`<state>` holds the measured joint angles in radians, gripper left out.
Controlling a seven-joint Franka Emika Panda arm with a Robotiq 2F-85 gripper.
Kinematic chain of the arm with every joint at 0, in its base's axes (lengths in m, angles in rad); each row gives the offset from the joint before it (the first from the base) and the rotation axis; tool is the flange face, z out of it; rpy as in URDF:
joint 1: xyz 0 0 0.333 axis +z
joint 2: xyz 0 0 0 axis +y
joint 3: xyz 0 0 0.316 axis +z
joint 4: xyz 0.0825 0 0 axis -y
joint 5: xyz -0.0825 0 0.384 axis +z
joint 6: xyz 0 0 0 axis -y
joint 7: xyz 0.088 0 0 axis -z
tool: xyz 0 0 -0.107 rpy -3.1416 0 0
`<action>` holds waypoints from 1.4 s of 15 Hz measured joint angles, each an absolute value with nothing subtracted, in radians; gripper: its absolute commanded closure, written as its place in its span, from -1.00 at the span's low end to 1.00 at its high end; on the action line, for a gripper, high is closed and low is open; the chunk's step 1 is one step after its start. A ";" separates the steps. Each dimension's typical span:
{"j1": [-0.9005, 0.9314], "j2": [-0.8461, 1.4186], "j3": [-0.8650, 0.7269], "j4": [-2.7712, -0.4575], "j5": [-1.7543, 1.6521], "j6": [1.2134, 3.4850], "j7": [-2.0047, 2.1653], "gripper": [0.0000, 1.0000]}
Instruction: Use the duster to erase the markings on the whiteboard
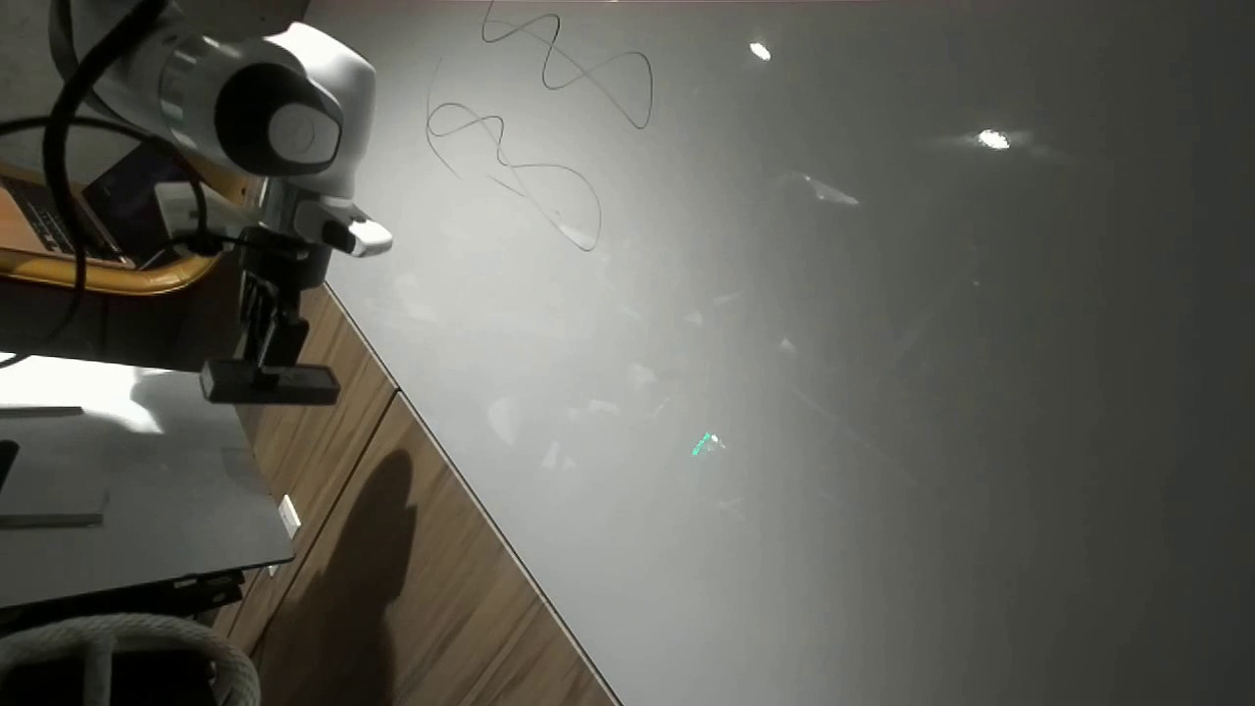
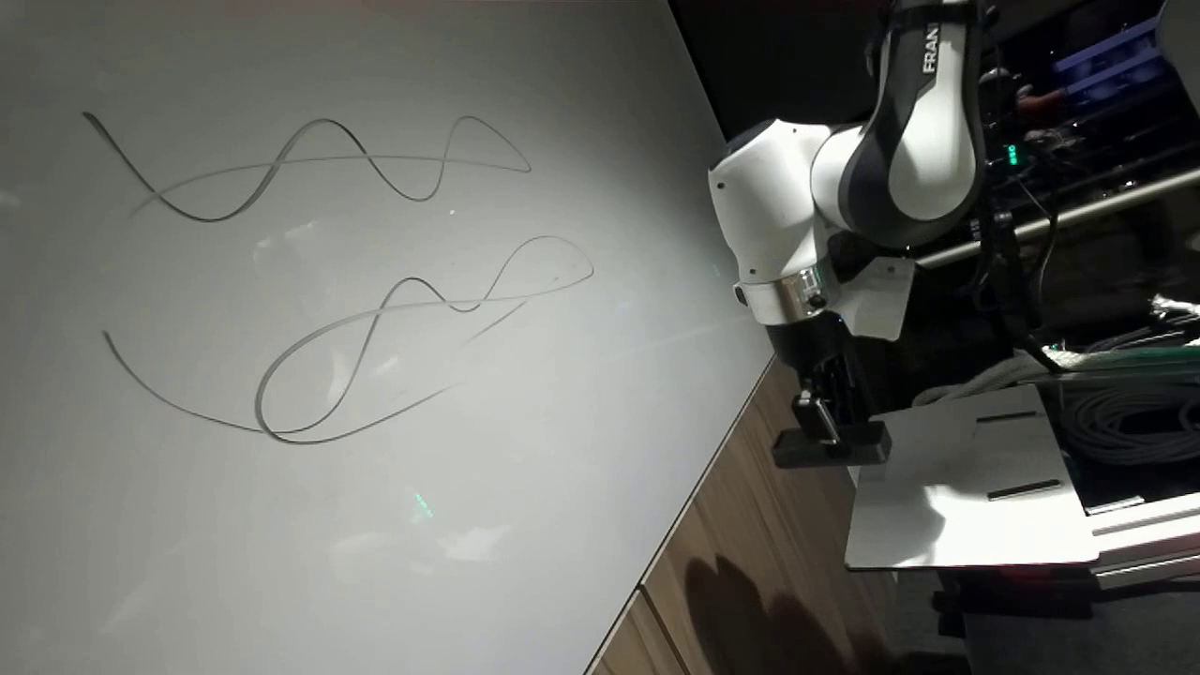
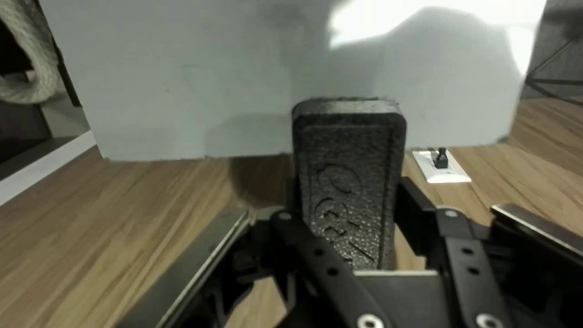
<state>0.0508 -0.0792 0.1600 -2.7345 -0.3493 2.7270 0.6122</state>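
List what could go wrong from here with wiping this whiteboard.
The duster, gripped by the hand, could twist or slip when pressed against the whiteboard. It might bump the table seen behind it in the wrist view. The markings form two separate squiggles, so some could be missed.

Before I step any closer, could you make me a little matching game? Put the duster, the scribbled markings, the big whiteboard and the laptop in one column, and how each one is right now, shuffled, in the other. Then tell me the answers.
Things:
1. duster
2. markings
3. whiteboard
4. laptop

How each one is:
A. large, pale and glossy
B. open, cut off at the edge of an exterior view
C. thin, dark and looping
D. held between the jaws

Right pairs: 1-D; 2-C; 3-A; 4-B
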 measured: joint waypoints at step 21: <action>-0.141 -0.234 0.706 -1.907 -0.650 2.608 0.835 0.45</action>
